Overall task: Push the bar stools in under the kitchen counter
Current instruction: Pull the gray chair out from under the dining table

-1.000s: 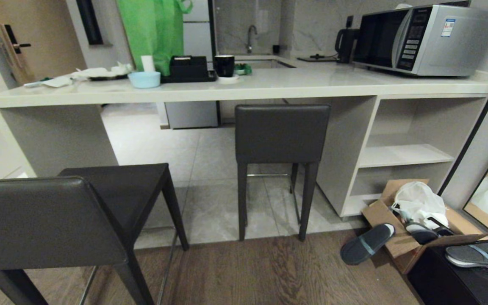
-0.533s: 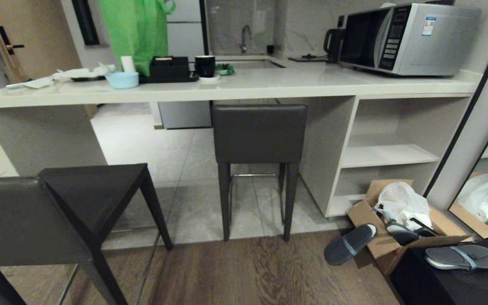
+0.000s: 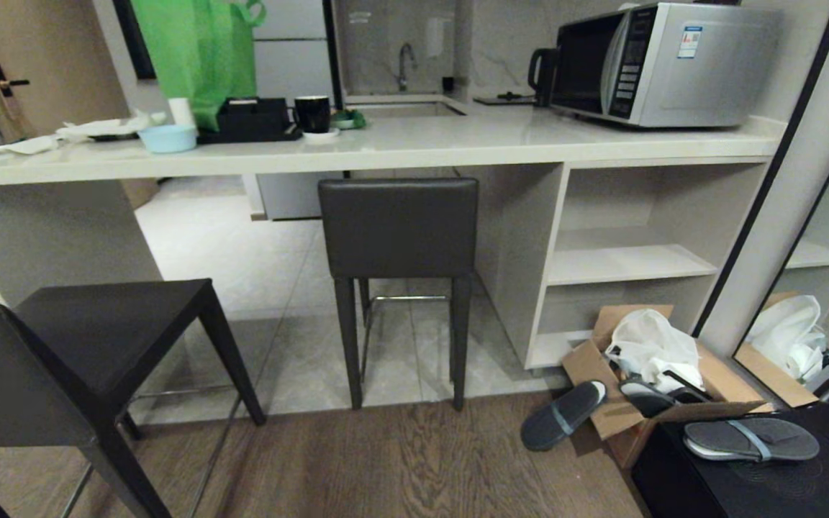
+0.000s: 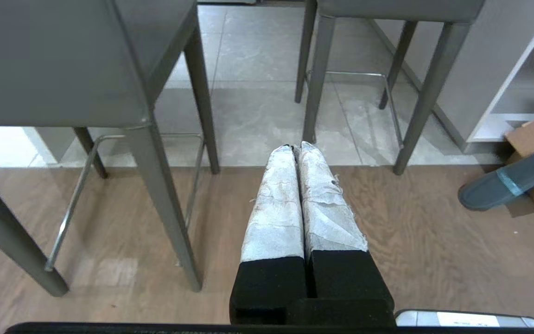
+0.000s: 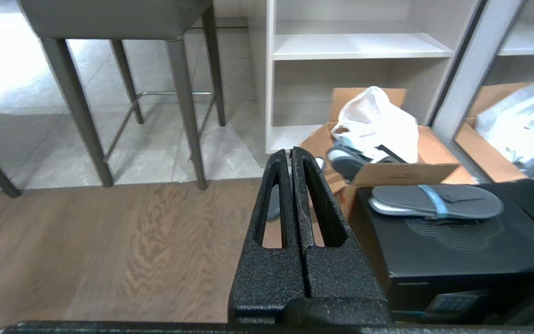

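We see our left gripper (image 4: 296, 147) with its tape-wrapped fingers (image 4: 276, 204) pressed together and holding nothing, hanging above the wooden floor (image 4: 410, 241) where it meets the pale tiles. Ahead of those fingers and to their left stands the near bar stool (image 4: 58, 65), pulled well out from the kitchen counter (image 3: 400, 147), its seat clear of the tabletop edge and its front leg close beside the fingers' left flank. Straight beyond the fingertips stands the far bar stool (image 4: 373, 55), its legs on the tiles and its thin metal footrest (image 4: 346, 74) showing between them; from the head view this stool (image 3: 398, 226) sits with its backrest just below the slab, its seat tucked under the tabletop. Our right gripper (image 5: 290, 150) also has its black fingers (image 5: 271, 208) shut tight on nothing, poised over the wooden floor. Ahead of them to the left are the far stool's legs, and ahead to the right lie a cardboard box (image 5: 387, 171) with a white bag (image 5: 378, 123), set before the counter's open shelves (image 5: 355, 46). A grey slipper (image 5: 436, 200) rests on a black box (image 5: 457, 241) just right of these fingers.
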